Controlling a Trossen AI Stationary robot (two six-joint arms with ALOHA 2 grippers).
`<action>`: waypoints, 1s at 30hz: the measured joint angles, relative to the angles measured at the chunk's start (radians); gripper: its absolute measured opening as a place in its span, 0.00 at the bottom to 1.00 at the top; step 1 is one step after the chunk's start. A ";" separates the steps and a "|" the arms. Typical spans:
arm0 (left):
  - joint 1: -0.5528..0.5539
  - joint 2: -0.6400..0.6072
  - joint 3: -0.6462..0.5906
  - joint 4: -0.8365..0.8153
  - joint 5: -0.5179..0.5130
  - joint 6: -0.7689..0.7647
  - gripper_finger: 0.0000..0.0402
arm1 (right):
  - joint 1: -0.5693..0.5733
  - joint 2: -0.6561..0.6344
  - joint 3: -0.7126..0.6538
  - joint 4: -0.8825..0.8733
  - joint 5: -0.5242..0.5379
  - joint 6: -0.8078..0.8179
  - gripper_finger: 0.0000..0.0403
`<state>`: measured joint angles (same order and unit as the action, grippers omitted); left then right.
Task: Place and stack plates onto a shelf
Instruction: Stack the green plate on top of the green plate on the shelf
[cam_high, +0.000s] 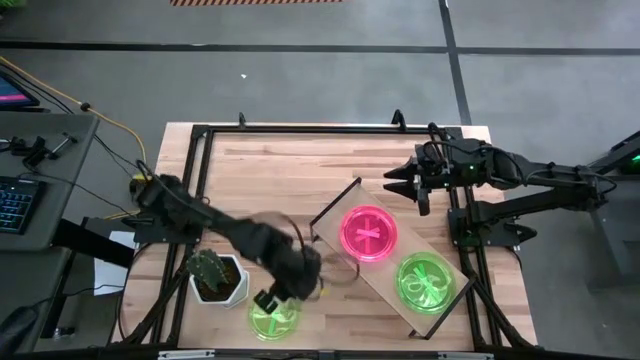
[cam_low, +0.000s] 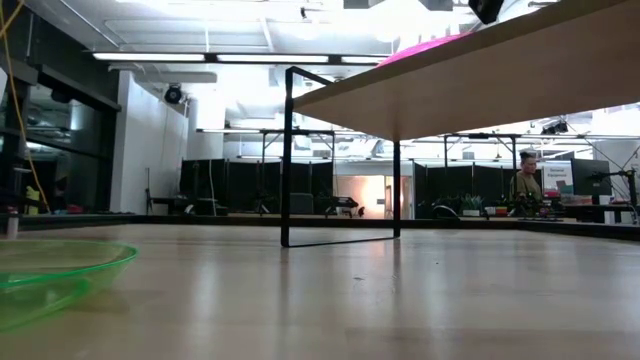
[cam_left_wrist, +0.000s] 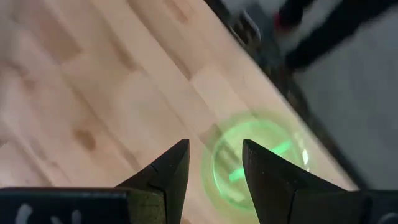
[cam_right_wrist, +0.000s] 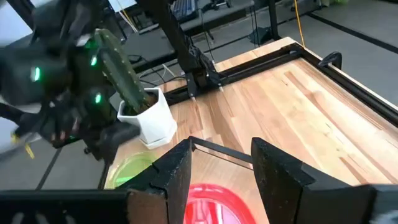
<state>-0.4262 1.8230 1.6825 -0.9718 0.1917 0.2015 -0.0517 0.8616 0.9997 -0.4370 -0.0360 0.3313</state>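
A long light-wood shelf (cam_high: 345, 262) stands slantwise on the table's right half. On it rest a pink plate (cam_high: 369, 233) and a green plate (cam_high: 426, 281). Another green plate (cam_high: 272, 318) lies flat on the table near the front edge; it also shows in the left wrist view (cam_left_wrist: 258, 158) and low view (cam_low: 50, 270). My left gripper (cam_high: 268, 300) hangs open above this plate, pointing steeply down, and touches nothing (cam_left_wrist: 214, 155). My right gripper (cam_high: 405, 185) waits open at the far right, beside the shelf's far end (cam_right_wrist: 221, 155).
A white pot with a cactus (cam_high: 218, 277) stands just left of the green plate on the table, close to my left arm. The shelf's thin dark end frame (cam_low: 340, 160) stands upright on the table. A person (cam_low: 525, 180) shows in the room far behind.
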 joint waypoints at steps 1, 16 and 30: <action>-0.019 0.023 -0.003 -0.001 -0.015 0.033 0.35 | 0.000 0.000 0.000 0.000 0.000 0.000 0.37; -0.073 0.319 -0.003 0.086 -0.104 0.359 0.35 | 0.000 -0.005 0.000 -0.015 0.012 0.000 0.37; -0.043 0.362 -0.021 0.057 0.067 0.513 0.35 | 0.000 -0.005 0.000 -0.017 0.040 0.000 0.37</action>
<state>-0.4695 2.1853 1.6616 -0.9146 0.2584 0.7145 -0.0517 0.8570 0.9997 -0.4536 0.0041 0.3317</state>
